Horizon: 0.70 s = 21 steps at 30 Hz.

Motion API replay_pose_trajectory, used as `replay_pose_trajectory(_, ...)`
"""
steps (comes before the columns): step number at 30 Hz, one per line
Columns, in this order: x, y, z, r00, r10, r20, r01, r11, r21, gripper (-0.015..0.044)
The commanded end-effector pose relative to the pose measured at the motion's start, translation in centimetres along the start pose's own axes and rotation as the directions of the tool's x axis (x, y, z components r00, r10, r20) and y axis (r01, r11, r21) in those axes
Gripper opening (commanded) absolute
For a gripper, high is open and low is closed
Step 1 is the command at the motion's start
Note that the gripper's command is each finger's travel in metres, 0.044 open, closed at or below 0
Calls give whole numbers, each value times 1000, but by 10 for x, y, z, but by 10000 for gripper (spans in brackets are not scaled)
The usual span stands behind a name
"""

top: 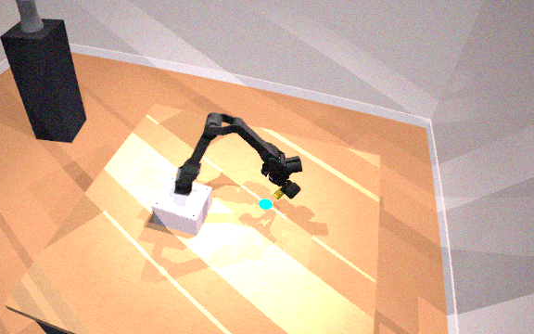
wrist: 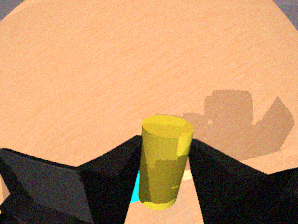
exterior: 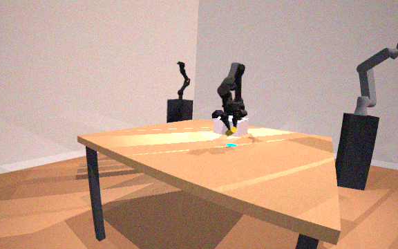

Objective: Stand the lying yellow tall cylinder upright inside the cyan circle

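The yellow tall cylinder (top: 278, 193) (exterior: 233, 130) (wrist: 165, 162) is between the fingertips of my gripper (top: 284, 191) (exterior: 231, 128) (wrist: 165, 143), which is shut on it. It is held above the table, tilted in the top view, with one round end facing the exterior camera. The cyan circle (top: 265, 204) (exterior: 231, 145) lies flat on the table with nothing standing on it. In the wrist view only a sliver of the circle (wrist: 135, 192) shows, left of the cylinder's lower part; the left finger and the cylinder hide the rest.
The arm's white base block (top: 181, 211) (exterior: 242, 127) stands on the wooden table (top: 341, 278) (exterior: 271, 180). Dark pedestals (top: 46, 83) (exterior: 358, 152) (exterior: 179, 111) bearing other arms stand beyond the table. Arm shadows and bright light stripes cross the table top.
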<state>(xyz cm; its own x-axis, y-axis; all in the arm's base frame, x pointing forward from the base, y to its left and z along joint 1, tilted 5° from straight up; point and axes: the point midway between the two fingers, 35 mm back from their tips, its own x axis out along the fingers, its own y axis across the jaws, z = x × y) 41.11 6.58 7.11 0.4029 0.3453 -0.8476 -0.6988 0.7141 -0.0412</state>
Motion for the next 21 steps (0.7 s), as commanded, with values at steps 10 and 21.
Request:
replay_pose_trajectory(10, 7, -7, 1, 996, 0, 93, -4, 999, 37, 105)
replay_pose_trajectory(21, 10, -12, 3, 986, -2, 166, -8, 998, 58, 105)
